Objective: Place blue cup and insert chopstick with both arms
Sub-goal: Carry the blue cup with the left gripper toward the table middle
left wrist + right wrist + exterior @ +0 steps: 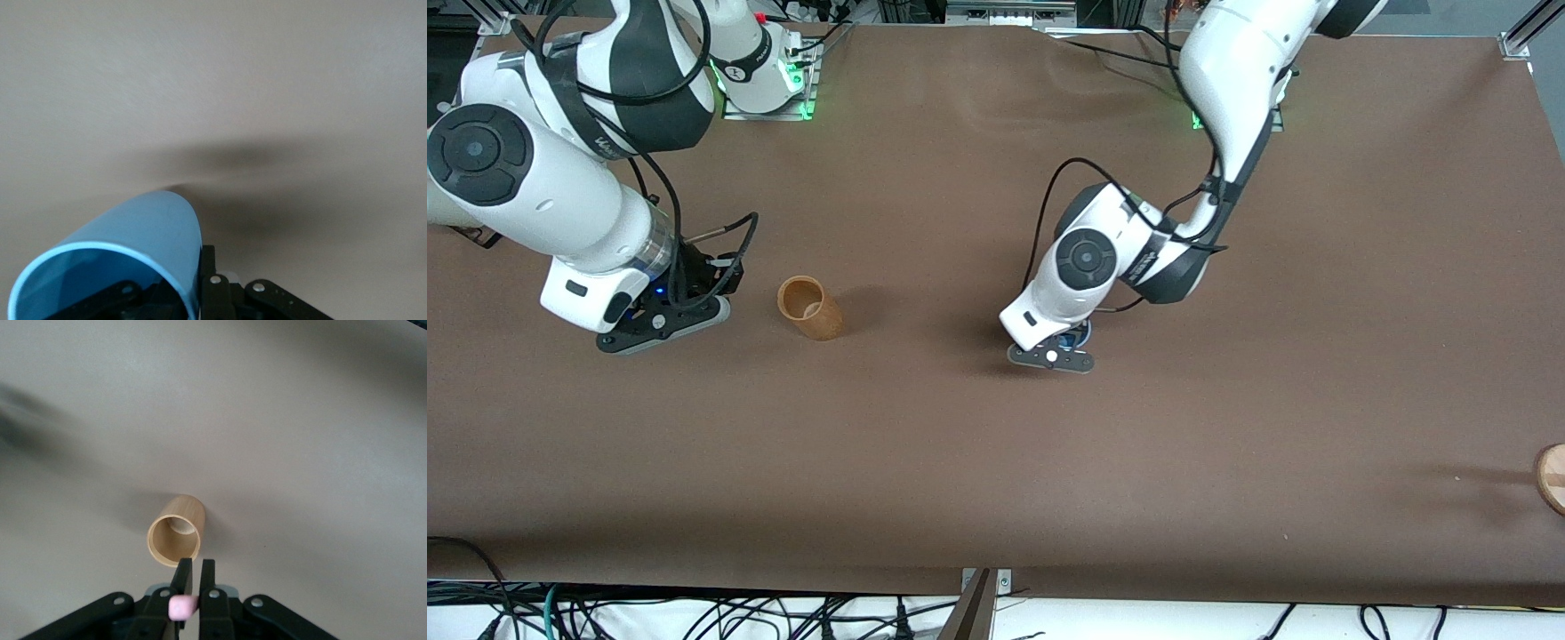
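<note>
Front view gives you a brown worktop (978,462) with a tan cup (810,308) standing toward the right arm's end, at about nine o'clock from the middle, and a round wooden thing (1552,477) cut off by the frame edge toward the left arm's end, around four o'clock.

Your right pincer (191,585) hangs over the worktop just beside the tan cup (175,531), on the side of the right arm's end, its jaws closed tight on the pink chopstick (181,607), whose end shows between them. That arm is held high over the worktop, wrist tipped down.

Your left pincer (1051,356) sits low near the middle of the worktop, closed on the wall of the blue cup (130,247); you see only a sliver of blue under the wrist from the front. That arm reaches down from its base, elbow bent, wrist over the cup.
</note>
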Motion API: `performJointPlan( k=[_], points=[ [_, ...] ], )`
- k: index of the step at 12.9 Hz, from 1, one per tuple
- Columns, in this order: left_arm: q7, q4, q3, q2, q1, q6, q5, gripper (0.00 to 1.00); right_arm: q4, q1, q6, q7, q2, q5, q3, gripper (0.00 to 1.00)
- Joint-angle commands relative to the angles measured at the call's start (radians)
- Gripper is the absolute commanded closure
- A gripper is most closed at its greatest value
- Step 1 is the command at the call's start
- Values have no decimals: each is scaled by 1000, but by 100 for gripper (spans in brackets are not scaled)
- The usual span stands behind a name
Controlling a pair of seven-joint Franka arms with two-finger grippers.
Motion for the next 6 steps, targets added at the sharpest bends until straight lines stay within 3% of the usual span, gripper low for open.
performJointPlan(
  k=[1, 4, 5, 6],
  points=[
    [-28, 70, 23, 71, -21, -3, 24, 100, 30, -2, -24, -14, 10, 5, 5, 100],
    [-28, 70, 23, 91, -20, 11, 67, 96, 30, -2, -22, -12, 10, 5, 6, 100],
    [-28, 70, 25, 91, -20, 11, 67, 85, 30, -2, -24, -12, 10, 7, 6, 100],
    [-19, 72, 25, 89, -18, 11, 68, 58, 30, -2, -22, -9, 10, 7, 6, 100]
  ],
)
